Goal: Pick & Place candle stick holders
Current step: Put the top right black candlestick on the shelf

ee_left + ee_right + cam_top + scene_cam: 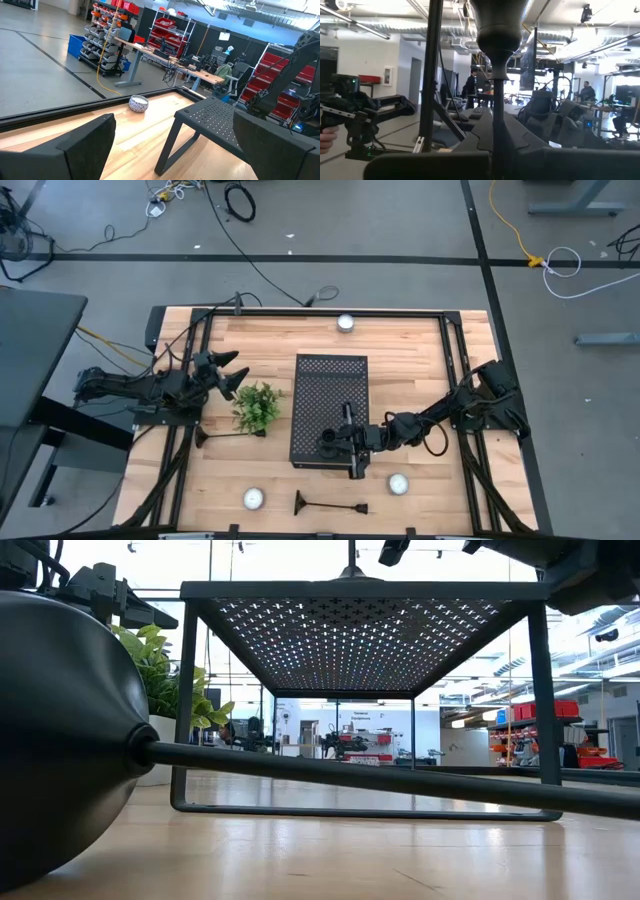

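Upright, stem vertical: candle stick holder [498,60] pinched in right end effector [352,438] over perforated box [330,395].

Grey floor [380,225] with cables, red shelving [172,27], perhaps bright windows behind.

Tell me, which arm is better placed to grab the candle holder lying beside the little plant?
Left. Its open claw hovers next to the plant, close to that candle holder. The right claw is over the black box, gripping another holder.
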